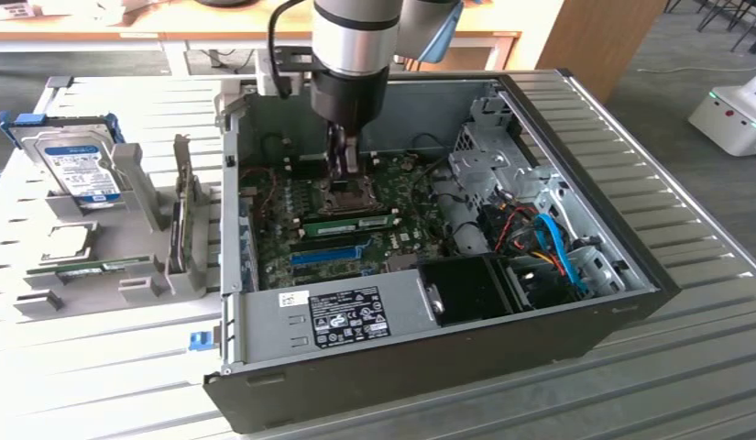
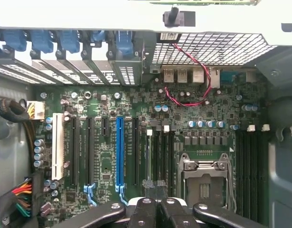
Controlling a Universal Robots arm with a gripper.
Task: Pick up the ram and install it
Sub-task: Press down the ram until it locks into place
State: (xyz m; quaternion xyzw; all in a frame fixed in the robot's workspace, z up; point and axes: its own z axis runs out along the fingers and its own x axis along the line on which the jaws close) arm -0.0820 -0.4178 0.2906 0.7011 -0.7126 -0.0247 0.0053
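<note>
Ribbed pale metal worktop (image 1: 695, 302), cut off at the bottom edge of the exterior view. On it, open black computer case (image 1: 622, 293), sheet-steel walls, middle of the far wall hidden behind silver cylindrical arm (image 1: 353, 37) that is cropped at the top. Inside, green motherboard (image 1: 402, 197) dense with small parts, partly covered by a grey box with black label (image 1: 353, 312) and a black fan housing (image 1: 469, 289). Toward the exterior view's left, grey plastic holder (image 1: 146, 183) with upright silver hard drive (image 1: 78, 170), blue label, its face nearly all in view; thin green strip (image 1: 91, 269) lying low in the same holder, too small to make out. Long blue slot (image 1: 323, 255) (image 2: 119, 152), glossy plastic. Square metal-framed CPU socket (image 1: 353, 194) (image 2: 205, 178), partly covered by the hand in the exterior view. Hand (image 1: 348, 172) (image 2: 156, 186) down inside the case over the socket area, dark fingers pressed tight together, rough mesh-like pads; contact with anything below not clear. Ram (image 1: 353, 223) (image 2: 149, 152) standing on edge in a black slot between socket and blue slot, just beside the hand, apart from the fingers; a thin edge-on line in the wrist view, label unreadable. Looped red wire (image 2: 193, 80) near the rear ports.
</note>
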